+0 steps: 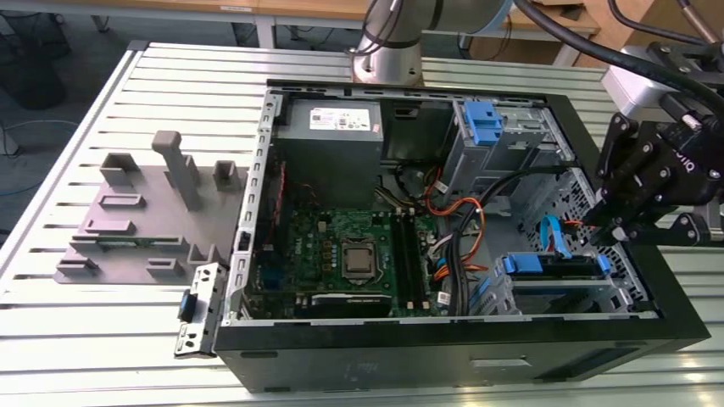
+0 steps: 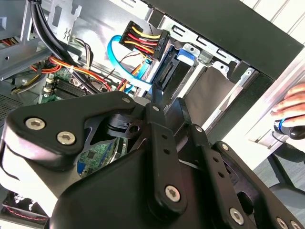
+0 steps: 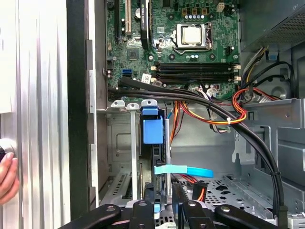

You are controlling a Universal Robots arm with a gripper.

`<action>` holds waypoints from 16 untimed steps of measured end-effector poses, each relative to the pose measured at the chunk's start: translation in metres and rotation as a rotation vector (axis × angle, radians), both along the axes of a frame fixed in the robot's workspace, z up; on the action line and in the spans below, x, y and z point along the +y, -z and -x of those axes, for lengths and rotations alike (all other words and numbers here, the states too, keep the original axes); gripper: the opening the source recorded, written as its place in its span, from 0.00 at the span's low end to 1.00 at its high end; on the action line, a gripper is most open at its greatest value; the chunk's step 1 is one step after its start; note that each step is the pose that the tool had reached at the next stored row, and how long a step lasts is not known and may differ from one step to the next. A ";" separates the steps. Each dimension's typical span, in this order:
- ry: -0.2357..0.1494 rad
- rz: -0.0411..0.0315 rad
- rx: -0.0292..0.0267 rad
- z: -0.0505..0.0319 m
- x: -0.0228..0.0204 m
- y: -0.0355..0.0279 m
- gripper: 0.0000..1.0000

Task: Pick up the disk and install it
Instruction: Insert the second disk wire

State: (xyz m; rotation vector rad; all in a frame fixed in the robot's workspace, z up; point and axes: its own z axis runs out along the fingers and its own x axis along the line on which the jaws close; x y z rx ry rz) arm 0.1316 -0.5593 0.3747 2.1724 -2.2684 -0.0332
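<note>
An open computer case (image 1: pixel 283 356) lies on its side on a slatted metal worktop (image 1: pixel 68 339), seen from above in the exterior view. Left of the case sits a grey fixture (image 1: pixel 136 212) with upright pegs. Inside the case, a grey power supply (image 1: pixel 331 136) sits at the far end, with a green motherboard (image 1: pixel 339 254) nearer the camera. Right of the motherboard, orange and black cables (image 1: pixel 464 220) cross toward the drive bays.

The disk (image 1: pixel 548 264) stands on edge in the bay at the case's near right corner, its blue bracket showing at the top. In the first wrist view the disk (image 3: pixel 152 131) stands in the bay's slot, with a light blue data cable (image 3: pixel 183 170) beside it.

The black hand (image 1: pixel 622 225) hovers over the case's right edge, just above the disk's bay. Its fingers (image 3: pixel 143 212) sit close together above the disk, and do not grip it.

A person's hand (image 2: pixel 293 107) rests outside the case.
</note>
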 end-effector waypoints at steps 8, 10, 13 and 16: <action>0.000 0.0004 0.0001 -0.0012 0.0002 -0.0003 0.29; 0.000 0.0004 0.0000 -0.0028 0.0005 0.0000 0.29; 0.000 0.0002 0.0000 -0.0062 0.0015 0.0013 0.29; 0.000 0.0004 0.0000 -0.0093 0.0035 0.0029 0.29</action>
